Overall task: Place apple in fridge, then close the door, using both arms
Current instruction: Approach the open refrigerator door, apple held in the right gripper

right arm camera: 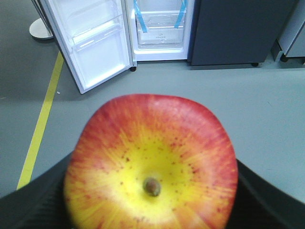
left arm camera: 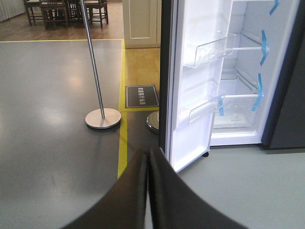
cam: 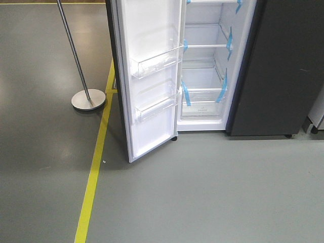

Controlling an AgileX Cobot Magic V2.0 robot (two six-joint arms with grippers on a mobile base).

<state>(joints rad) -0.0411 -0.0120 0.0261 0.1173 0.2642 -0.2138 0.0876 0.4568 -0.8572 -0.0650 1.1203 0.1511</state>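
- Apple, round and glossy, red with yellow streaks and a yellow patch around a small brown nub (right arm camera: 151,167), filled the lower half of the right wrist view
- It sat between the two dark fingers (right arm camera: 33,205) of the right gripper (right arm camera: 152,205), one at its left side and one at its right, clamped on it
- The left gripper (left arm camera: 148,167) held nothing, and its black fingers lay together with only a thin seam between them
- The tall dark grey fridge with white lining (cam: 212,66) stood well ahead of the apple, which was outside it, above the grey floor
- Its tall narrow door, white inside with clear plastic bins (cam: 152,81), stood wide open to the left
- Blue tape strips (cam: 221,92) hung at the glass shelves and the clear drawer
- A yellow floor line (cam: 95,167) and a metal pole on a round base (cam: 88,98) lay left of the door
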